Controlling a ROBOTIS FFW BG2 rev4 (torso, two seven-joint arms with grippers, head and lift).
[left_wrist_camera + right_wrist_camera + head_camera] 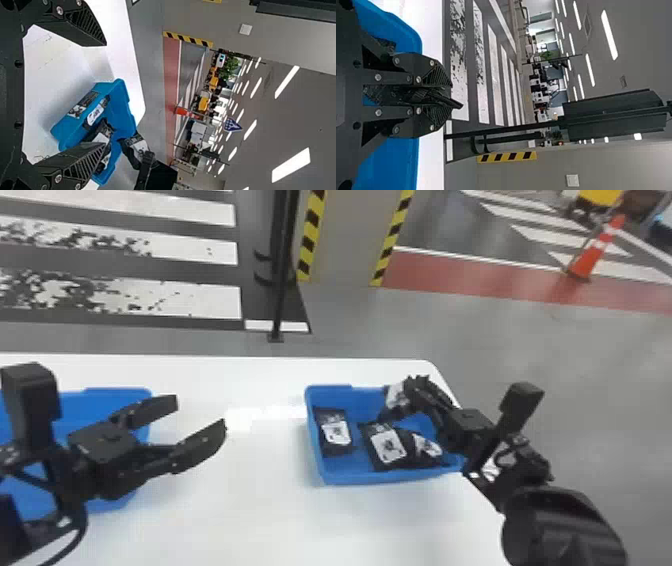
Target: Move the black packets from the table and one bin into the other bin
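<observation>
Black packet [395,396] in right tool [414,389] — seemingly over right-hand bin [370,478]

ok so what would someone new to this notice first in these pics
Probably the right gripper, shut on a black packet at the far right part of the right-hand blue bin, with more packets lying inside. Then the left gripper, open over the white table beside the left-hand bin.

No legible text; white label [140,147] on black packet [130,153] between right gripper's [411,394] jaws probably printed, too blurred.
</observation>
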